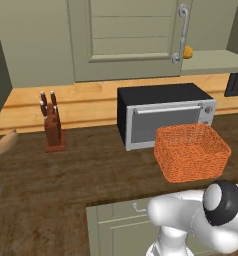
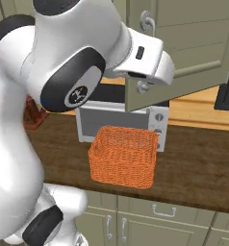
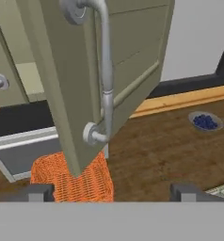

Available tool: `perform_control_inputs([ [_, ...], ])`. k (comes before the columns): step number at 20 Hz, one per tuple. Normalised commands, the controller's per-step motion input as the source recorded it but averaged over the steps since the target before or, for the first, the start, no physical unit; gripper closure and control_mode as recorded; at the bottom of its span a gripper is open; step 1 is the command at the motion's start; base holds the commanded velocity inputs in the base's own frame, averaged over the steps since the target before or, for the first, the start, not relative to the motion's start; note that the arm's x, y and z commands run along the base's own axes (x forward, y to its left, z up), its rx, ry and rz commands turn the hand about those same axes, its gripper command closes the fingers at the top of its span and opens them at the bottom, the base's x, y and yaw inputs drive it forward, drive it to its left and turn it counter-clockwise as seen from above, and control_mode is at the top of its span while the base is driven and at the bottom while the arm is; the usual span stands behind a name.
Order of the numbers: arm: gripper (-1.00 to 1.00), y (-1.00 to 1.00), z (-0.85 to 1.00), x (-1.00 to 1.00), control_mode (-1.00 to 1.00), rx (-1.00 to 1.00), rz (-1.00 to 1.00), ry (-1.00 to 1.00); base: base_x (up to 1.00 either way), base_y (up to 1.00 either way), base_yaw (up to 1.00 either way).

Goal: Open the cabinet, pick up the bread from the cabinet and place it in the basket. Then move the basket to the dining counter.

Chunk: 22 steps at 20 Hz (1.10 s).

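The bread (image 1: 188, 51) is a small golden lump on the cabinet's (image 1: 131, 40) shelf, peeking out just past the door's bar handle (image 1: 181, 34), up above the toaster oven (image 1: 166, 117). It looks light and soft, likely to squash if pinched hard, and being rounded it could roll. I'd take it across its middle from the open front with a gentle squeeze.

The cabinet door stands swung out over the toaster oven. In the hand view its edge and curved handle (image 3: 106, 80) hang right in front of the gripper (image 3: 113, 192), whose two tips stand wide apart with nothing between them: the claw is released and free of the handle. From the right, the hand (image 2: 147, 60) sits up against the door's edge, above the toaster oven.

The basket (image 1: 191, 151) rests on the dark wood top, just in front of the toaster oven and touching or nearly touching its door. Woven, stiff enough and open-topped, it should be an easy drop target; a wall's rim is the place to grip it.

Left of the toaster oven stands a knife block (image 1: 53, 125). Off to its right, a little dish of blue bits (image 3: 205, 121) lies on the wood.
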Motion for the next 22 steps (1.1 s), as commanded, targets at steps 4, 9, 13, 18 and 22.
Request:
perform_control_inputs([
  [4, -1.0, 1.0, -0.01, -0.65, -1.0, -0.4, -0.17, 0.06, 0.0, 0.0, 0.0],
  [9, -1.0, 1.0, -0.04, 0.17, -1.0, -0.57, -0.03, 0.48, 0.0, 0.0, 0.0],
  [13, -1.0, 0.88, -0.17, 0.87, -1.0, -0.62, -0.06, 0.81, 0.0, 0.0, 0.0],
  [18, -1.0, 0.42, -0.28, 0.96, -1.0, -0.43, -0.24, 0.58, 0.0, 0.0, 0.0],
  [22, -1.0, -0.24, -0.38, 0.93, -1.0, -0.23, -0.25, 0.53, 0.0, 0.0, 0.0],
])
